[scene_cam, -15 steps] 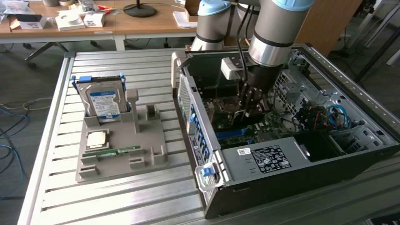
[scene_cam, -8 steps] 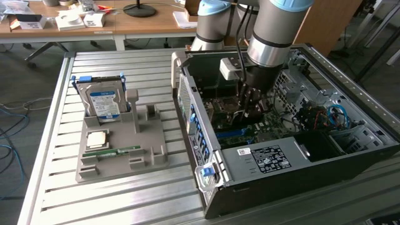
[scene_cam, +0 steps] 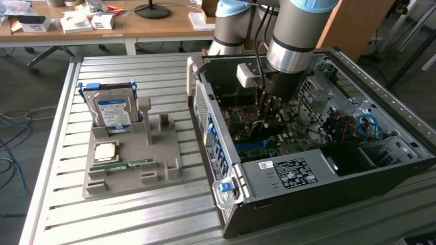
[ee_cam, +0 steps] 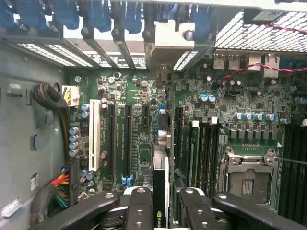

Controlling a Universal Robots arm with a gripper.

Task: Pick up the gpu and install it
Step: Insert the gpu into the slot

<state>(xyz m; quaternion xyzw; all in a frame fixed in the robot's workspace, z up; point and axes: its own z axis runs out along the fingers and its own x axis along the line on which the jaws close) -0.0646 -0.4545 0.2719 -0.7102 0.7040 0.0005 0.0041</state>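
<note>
Slatted metal desk (scene_cam: 136,214), open case (scene_cam: 307,204) on it. Fingers (ee_cam: 144,208) partly closed, clamping gpu (ee_cam: 159,191) edge-on, upright over motherboard (ee_cam: 136,143), likely aligned for insertion.

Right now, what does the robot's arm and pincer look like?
The arm is a fat silver-grey tube with light blue rings. A white box and dark cables sit beside its black wrist. The pincer has black fingers dotted with round bolts.
</note>
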